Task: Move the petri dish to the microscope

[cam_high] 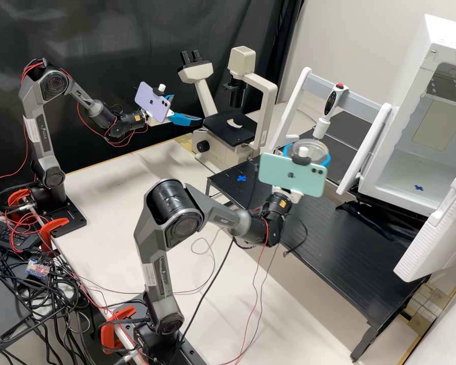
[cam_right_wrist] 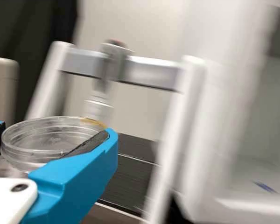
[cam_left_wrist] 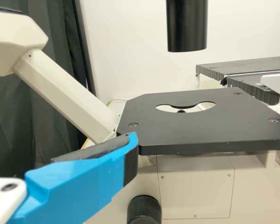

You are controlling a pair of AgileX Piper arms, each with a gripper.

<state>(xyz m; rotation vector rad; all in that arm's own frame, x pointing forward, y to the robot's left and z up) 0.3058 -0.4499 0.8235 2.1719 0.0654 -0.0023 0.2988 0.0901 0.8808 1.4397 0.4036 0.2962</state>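
Clear, round petri dish [cam_right_wrist: 46, 137] in blue fingers [cam_right_wrist: 81, 170] of right gripper [cam_high: 308, 150].

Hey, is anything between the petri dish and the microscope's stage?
Yes, seemingly: in the high view, the microscope's pale upright stands between the petri dish and the stage, so a straight path may be blocked.

High, left wrist views share microscope [cam_high: 228, 128]; high farther back.

Bright light, soft shadows on tabletop [cam_high: 106, 190], sheen on curtain [cam_high: 101, 35]
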